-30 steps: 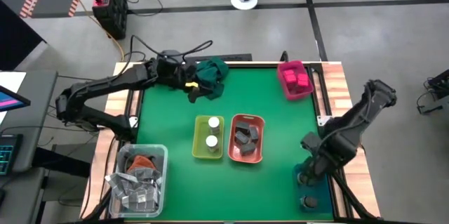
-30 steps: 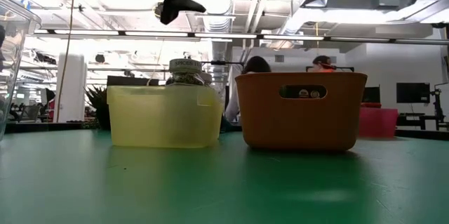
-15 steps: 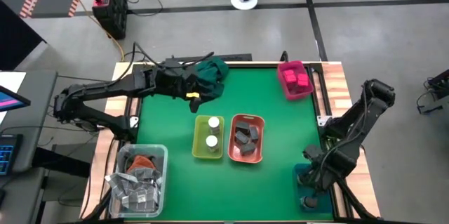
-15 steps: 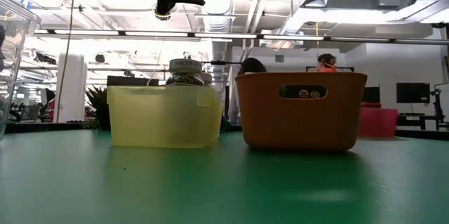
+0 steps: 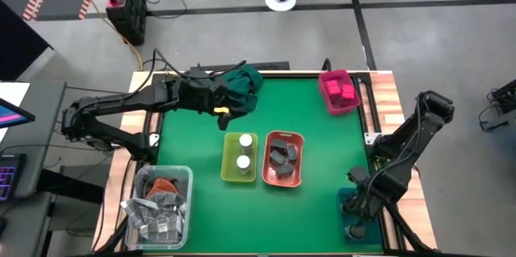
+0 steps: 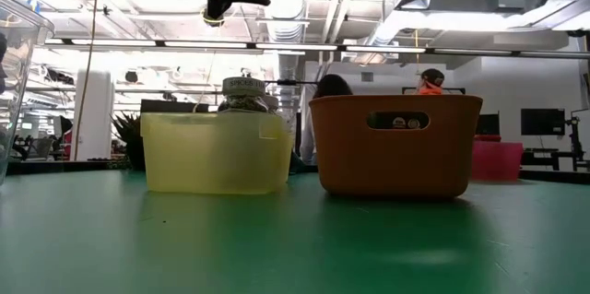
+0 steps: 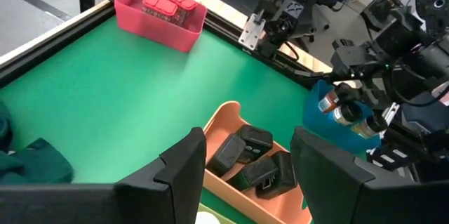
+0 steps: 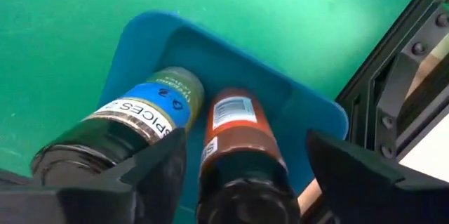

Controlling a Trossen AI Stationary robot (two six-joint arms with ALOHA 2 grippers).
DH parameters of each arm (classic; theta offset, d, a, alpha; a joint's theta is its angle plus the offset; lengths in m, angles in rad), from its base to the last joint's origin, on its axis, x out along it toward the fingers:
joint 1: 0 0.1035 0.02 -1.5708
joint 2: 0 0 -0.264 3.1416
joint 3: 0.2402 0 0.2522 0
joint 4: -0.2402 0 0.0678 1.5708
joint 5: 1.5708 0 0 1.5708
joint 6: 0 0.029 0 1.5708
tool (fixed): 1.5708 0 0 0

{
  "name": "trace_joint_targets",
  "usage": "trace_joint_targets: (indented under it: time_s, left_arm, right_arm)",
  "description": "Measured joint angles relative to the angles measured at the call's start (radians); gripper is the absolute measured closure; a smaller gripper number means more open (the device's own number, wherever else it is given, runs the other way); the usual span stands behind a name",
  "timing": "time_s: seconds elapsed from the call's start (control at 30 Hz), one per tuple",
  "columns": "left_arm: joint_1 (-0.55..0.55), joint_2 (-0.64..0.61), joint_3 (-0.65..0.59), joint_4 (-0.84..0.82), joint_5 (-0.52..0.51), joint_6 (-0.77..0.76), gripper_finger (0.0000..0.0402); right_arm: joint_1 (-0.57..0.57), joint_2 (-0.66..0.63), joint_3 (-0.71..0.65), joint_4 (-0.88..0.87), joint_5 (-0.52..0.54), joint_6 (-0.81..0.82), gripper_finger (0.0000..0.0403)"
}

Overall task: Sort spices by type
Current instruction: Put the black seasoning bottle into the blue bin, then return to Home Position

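Observation:
Three dark round jars stand side by side in a blue bin (image 8: pixel 147 34) at the table's near right, one with a blue label (image 8: pixel 144 115), one with a red-brown label (image 8: pixel 238 136). My right gripper (image 8: pixel 245 150) points down over them, open, its fingers on either side of the red-brown jar with gaps showing. White-topped jars (image 5: pixel 243 151) sit in a yellow bin (image 5: pixel 225 160), dark grey packs (image 5: pixel 282 156) in an orange bin (image 5: pixel 302 160), and pink packs (image 5: pixel 342 90) in a pink bin (image 5: pixel 326 96). My left gripper (image 7: pixel 245 150) hangs open and empty at the far left.
A dark green cloth (image 5: pixel 244 84) lies bunched at the far edge beside my left gripper. A clear bin (image 5: pixel 187 201) with silvery packets stands at the near left. Bare green mat lies between the bins. People show in the room beyond the table.
My right gripper has gone down toward the blue bin at the near right and now stands low over the jars. My left gripper has shifted a little toward the near edge, away from the green cloth, and then kept still.

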Motion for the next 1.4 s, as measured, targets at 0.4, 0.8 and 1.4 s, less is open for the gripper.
trace_joint_targets:
  time_s: [0.4, 0.8, 1.4]
  left_arm:
    - [0.0, 0.0, 0.0, 0.008, -0.009, 0.029, 0.0205]
    - [-0.083, -0.104, 0.001, 0.082, -0.007, 0.059, 0.0205]
    - [-0.312, -0.595, -0.569, 0.429, -0.228, -0.105, 0.0205]
  right_arm:
    - [-0.022, 0.0, 0.216, -0.313, 0.049, -0.008, 0.007]
    - [-0.267, -0.001, 0.388, -0.217, 0.541, -0.417, 0.0072]
    - [-0.733, -0.213, -0.07, 0.801, 0.38, -1.144, 0.011]
